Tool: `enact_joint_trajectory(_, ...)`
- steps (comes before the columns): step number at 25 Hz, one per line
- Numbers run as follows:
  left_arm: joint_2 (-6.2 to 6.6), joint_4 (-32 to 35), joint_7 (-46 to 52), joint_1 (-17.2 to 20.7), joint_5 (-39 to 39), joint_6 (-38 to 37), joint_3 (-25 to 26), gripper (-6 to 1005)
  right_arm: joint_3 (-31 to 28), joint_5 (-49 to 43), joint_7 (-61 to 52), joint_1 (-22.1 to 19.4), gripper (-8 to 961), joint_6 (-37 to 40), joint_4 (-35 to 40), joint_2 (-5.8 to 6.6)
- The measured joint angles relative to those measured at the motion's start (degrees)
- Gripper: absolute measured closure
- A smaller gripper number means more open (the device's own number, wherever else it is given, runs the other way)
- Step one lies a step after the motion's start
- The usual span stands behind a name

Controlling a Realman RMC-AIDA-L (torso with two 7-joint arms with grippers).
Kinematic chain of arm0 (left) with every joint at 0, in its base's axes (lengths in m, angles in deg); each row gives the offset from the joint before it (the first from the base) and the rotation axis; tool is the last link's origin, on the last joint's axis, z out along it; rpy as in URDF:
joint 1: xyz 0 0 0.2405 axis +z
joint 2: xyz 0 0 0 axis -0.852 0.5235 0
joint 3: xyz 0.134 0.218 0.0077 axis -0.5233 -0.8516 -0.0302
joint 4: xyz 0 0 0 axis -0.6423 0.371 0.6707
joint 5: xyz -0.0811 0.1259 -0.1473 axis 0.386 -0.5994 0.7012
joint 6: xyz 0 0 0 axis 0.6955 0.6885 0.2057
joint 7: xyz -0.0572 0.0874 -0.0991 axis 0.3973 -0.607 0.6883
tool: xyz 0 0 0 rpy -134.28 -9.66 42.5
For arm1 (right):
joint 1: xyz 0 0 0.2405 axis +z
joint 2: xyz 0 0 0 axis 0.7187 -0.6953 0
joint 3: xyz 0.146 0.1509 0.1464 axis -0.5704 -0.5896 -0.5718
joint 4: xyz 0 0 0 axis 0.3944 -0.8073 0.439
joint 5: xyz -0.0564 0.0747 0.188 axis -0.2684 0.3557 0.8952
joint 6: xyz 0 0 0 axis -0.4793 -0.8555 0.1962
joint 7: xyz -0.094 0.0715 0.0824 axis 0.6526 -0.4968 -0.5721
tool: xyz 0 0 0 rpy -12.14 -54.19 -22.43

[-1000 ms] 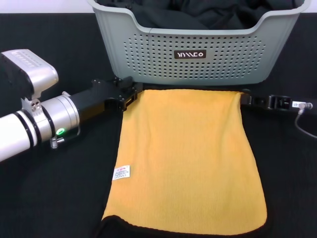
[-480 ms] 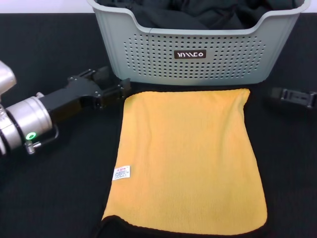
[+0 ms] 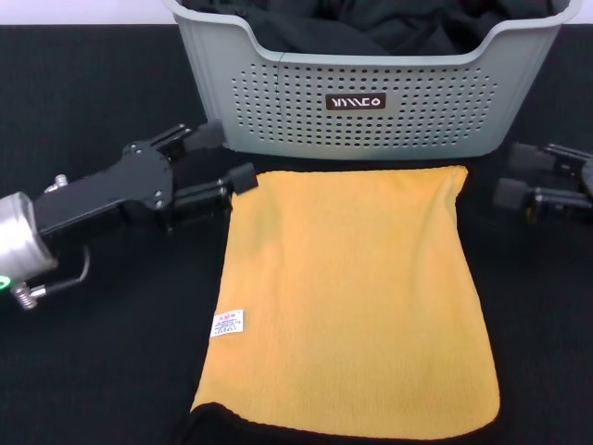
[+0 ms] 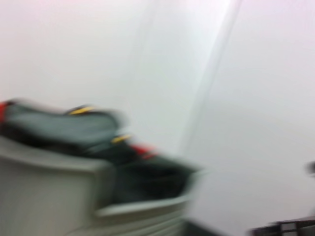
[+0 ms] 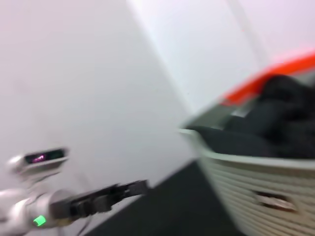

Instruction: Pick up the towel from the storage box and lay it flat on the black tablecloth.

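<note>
Yellow-orange terry faces up: the towel (image 3: 347, 297) lies spread on the black tablecloth (image 3: 93, 362), directly in front of the storage box (image 3: 371, 88). Its far edge runs just short of the box's perforated front wall. A dark grey strip of the underside, with black trim, shows at the near edge. A small white label (image 3: 227, 323) sits on the towel's left margin, toward the near corner.

The storage box stands upright on the cloth at the far side, logo plate (image 3: 355, 102) facing the robot. Dark fabric (image 3: 389, 23) is heaped inside it (both wrist views show this only as blurred dark shapes above the rim).

The left gripper (image 3: 227, 158) hovers well above the cloth beside the towel's far left corner, its two fingers spread apart with nothing between them. The lower fingertip overlaps the towel's corner in the head view, without touching it. The upper finger points toward the box's left front corner.

The right gripper (image 3: 511, 174) is at the right edge of the head view, off the towel's far right corner and clear of it, fingers parted and empty.

In the right wrist view the left gripper (image 5: 133, 187) appears farther off, over the black cloth.
</note>
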Motion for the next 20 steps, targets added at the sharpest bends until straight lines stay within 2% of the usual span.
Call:
enact_joint_trajectory(3, 0.63, 0.55, 0.45, -0.60, -0.28, -8.87, -0.35, 106, 2.43, 1.31, 5.49, 0.92, 67, -4.31, 0.05, -0.13)
enact_joint_trajectory(7, 0.35, 1.92, 0.45, -1.11, -1.00, -14.19, -1.21, 107, 12.34, 5.76, 9.20, 0.46, 67, -5.78, 4.72, 0.15)
enact_joint_trajectory(10, -0.13, 2.21, 0.36, -1.82, -2.26, -14.91, -1.85, 107, 17.69, 7.51, 10.88, -0.91, 67, -5.92, 9.73, 0.17)
enact_joint_trajectory(13, -0.96, 2.20, 0.02, -2.62, -3.54, -15.03, -2.28, 107, 20.63, 8.89, 13.17, -2.26, 67, -5.95, 13.18, 0.07)
enact_joint_trajectory(20, -1.60, 2.26, -0.46, -3.13, -4.13, -15.21, -4.19, 107, 21.60, 10.86, 16.35, -2.80, 67, -6.17, 13.23, 0.10)
